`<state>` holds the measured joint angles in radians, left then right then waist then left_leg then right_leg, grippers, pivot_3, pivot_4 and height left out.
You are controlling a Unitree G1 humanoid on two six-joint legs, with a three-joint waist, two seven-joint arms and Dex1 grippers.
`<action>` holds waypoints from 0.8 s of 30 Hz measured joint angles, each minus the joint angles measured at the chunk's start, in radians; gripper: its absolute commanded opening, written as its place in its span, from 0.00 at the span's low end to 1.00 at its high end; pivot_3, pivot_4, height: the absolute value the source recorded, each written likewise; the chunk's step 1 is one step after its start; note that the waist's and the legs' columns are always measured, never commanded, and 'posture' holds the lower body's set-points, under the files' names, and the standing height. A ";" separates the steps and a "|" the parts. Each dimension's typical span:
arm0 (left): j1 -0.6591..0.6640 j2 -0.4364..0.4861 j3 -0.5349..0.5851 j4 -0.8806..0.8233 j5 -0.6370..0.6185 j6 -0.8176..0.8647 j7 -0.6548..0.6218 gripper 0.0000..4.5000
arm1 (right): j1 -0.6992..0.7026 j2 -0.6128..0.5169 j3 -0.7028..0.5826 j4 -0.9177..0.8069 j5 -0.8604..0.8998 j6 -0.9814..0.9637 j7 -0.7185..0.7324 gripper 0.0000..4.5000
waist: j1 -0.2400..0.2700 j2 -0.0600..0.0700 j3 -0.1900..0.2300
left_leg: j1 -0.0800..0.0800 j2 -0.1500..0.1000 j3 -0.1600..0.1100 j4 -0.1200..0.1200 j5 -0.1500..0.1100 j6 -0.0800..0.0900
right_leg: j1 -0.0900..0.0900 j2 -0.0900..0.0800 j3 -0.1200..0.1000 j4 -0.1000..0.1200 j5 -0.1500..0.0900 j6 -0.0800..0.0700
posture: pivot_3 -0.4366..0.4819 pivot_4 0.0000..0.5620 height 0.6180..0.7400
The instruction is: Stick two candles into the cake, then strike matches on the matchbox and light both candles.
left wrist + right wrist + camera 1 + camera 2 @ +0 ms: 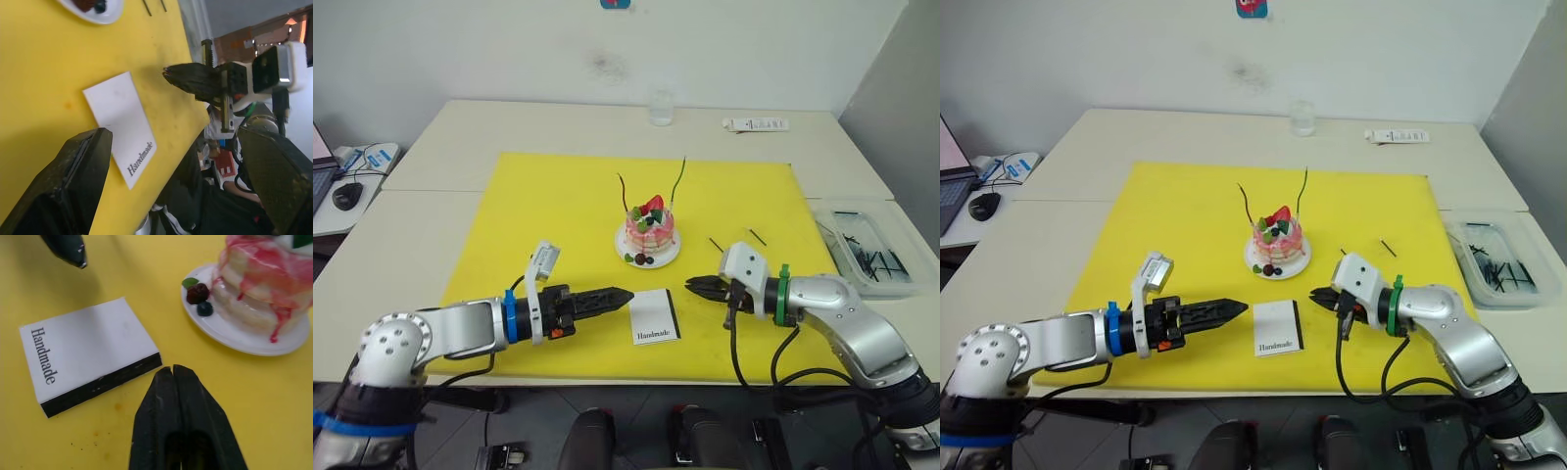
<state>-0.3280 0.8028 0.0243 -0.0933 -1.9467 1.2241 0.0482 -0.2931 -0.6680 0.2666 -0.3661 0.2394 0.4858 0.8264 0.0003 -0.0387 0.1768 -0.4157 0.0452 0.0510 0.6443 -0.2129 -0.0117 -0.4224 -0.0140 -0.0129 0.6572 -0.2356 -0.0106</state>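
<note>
1. The left arm reaches low over the yellow rectangular mat (558, 196), forearm roughly level, and its left tool (619, 294) points at the flat white rectangular matchbox (655, 316), stopping just short of the box's near edge. In the left wrist view its two black fingers (80, 171) stand apart, with nothing between them.
2. The right arm bends in from the other side, and its right tool (691, 286) hovers just beside the matchbox's black strip edge. Its fingers (181, 421) are pressed together, empty.
3. One matchbox lies flat on the mat between the two tools, "Handmade" lettering facing up.
4. One small round pink layered cake (650, 227) sits on its white plate (664, 258) near the mat's centre, beyond the matchbox.
5. Two thin curved candles stand in the cake: the dark red candle (623, 191) on the robot's left, the green candle (680, 178) on its right. No flame shows on either.
6. Two short dark matches (757, 236) lie on the mat to the right of the cake, apart from each other.
7. One clear plastic tray (901, 284) with more dark sticks rests on the pale worktop (440, 147) off the mat's right edge.
</note>
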 measured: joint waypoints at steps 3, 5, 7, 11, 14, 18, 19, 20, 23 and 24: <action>-0.070 0.003 -0.042 0.084 -0.004 0.075 0.006 1.00 | 0.016 0.006 0.013 0.005 -0.030 -0.008 -0.003 0.01 | -0.001 0.000 0.000 | 0.000 0.000 0.002 0.000 0.000 0.000 | 0.000 0.000 0.001 0.000 0.001 0.001 | 0.48 0.27 1.00; -0.101 0.011 -0.082 0.136 -0.004 0.127 0.004 1.00 | 0.029 0.007 0.014 0.010 -0.041 -0.008 -0.004 0.01 | -0.001 0.000 0.000 | 0.000 0.000 0.002 0.000 0.000 0.000 | 0.000 0.000 0.001 0.000 0.003 0.005 | 0.48 0.27 1.00; -0.153 0.012 -0.117 0.201 -0.004 0.172 -0.004 1.00 | 0.039 0.009 0.019 0.014 -0.057 -0.008 -0.004 0.01 | -0.001 0.000 0.000 | 0.000 0.000 0.001 0.000 0.000 0.000 | -0.001 0.000 0.000 0.000 0.002 0.004 | 0.48 0.27 1.00; -0.232 0.004 -0.155 0.271 -0.004 0.216 -0.014 1.00 | 0.046 0.015 0.027 0.013 -0.073 -0.008 -0.014 0.01 | -0.002 0.000 0.000 | 0.000 0.000 0.001 0.000 0.000 0.000 | 0.000 0.000 0.000 0.001 0.002 0.004 | 0.48 0.27 1.00; -0.244 -0.012 -0.167 0.303 -0.004 0.232 -0.012 1.00 | 0.052 0.024 0.029 0.005 -0.083 -0.004 -0.022 0.01 | -0.002 0.000 0.000 | 0.000 0.000 0.001 0.000 0.000 0.000 | -0.001 -0.001 0.001 0.001 0.002 0.004 | 0.48 0.27 1.00; -0.243 -0.013 -0.181 0.306 -0.004 0.252 -0.025 1.00 | 0.071 0.025 0.029 -0.021 -0.094 0.008 -0.028 0.01 | -0.002 0.000 0.000 | 0.000 0.000 0.001 0.000 0.000 0.000 | -0.001 -0.001 0.001 0.001 0.001 0.005 | 0.48 0.27 1.00; -0.242 -0.013 -0.188 0.304 -0.004 0.253 -0.032 1.00 | 0.078 0.025 0.029 -0.026 -0.097 0.010 -0.029 0.01 | -0.002 0.000 0.000 | 0.000 0.000 0.001 0.000 0.000 -0.001 | 0.000 -0.001 0.001 0.001 0.001 0.005 | 0.48 0.27 1.00; -0.239 -0.015 -0.191 0.303 -0.004 0.253 -0.034 1.00 | 0.082 0.025 0.029 -0.028 -0.099 0.012 -0.030 0.01 | -0.002 0.000 0.000 | 0.000 0.000 0.001 0.000 0.000 -0.001 | -0.001 -0.002 0.001 0.001 0.001 0.005 | 0.48 0.27 1.00; -0.224 -0.053 -0.187 0.300 -0.004 0.233 0.003 1.00 | 0.086 0.026 0.029 -0.039 -0.102 0.021 -0.034 0.01 | -0.001 0.000 0.000 | 0.000 -0.001 0.001 0.000 0.000 -0.001 | 0.000 -0.003 0.000 0.001 0.001 0.005 | 0.48 0.27 1.00; -0.217 -0.070 -0.185 0.299 -0.006 0.223 0.016 1.00 | 0.086 0.028 0.030 -0.044 -0.102 0.024 -0.035 0.01 | -0.001 0.000 0.000 | 0.000 -0.001 0.001 0.000 0.000 -0.001 | 0.000 -0.004 0.000 0.001 0.001 0.005 | 0.48 0.27 1.00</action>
<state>-0.5453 0.7332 -0.1609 0.2059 -1.9531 1.4471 0.0646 -0.2068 -0.6404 0.2965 -0.4100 0.1372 0.5099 0.7913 -0.0006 -0.0391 0.1769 -0.4156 0.0442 0.0520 0.6446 -0.2128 -0.0122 -0.4223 -0.0176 -0.0125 0.6579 -0.2342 -0.0055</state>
